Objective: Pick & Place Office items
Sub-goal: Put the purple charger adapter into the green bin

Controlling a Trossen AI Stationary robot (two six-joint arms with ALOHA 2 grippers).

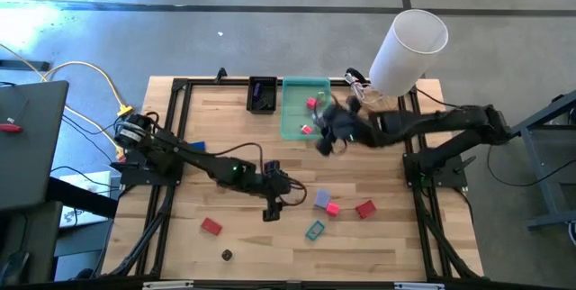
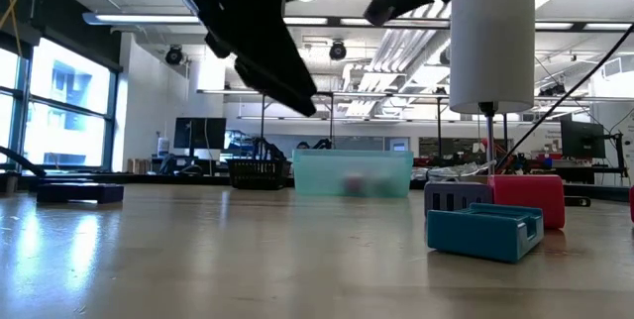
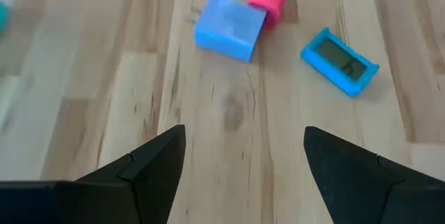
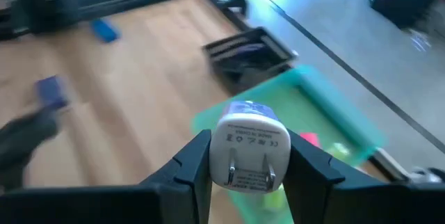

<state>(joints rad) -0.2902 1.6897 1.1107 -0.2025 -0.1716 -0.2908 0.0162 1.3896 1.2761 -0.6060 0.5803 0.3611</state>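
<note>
Wooden table (image 1: 378, 236) mid-frame: right gripper (image 4: 249, 156) is clamping a white plug adapter (image 4: 249, 151) by the green tray (image 1: 290, 110); left gripper (image 3: 243, 165) is hovering wide open, empty.

Two trays: one green tray (image 1: 292, 110), one black tray (image 1: 262, 95). One white cylinder (image 1: 407, 51). Two red blocks (image 1: 211, 226), three pink pieces (image 1: 332, 208), one teal case (image 1: 314, 230), one white plug (image 4: 249, 153).

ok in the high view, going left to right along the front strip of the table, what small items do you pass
red block → small dark round piece → teal piece → pink piece → red piece. The pale blue block beside the pink piece overlaps it in the order, so it is left out.
</note>
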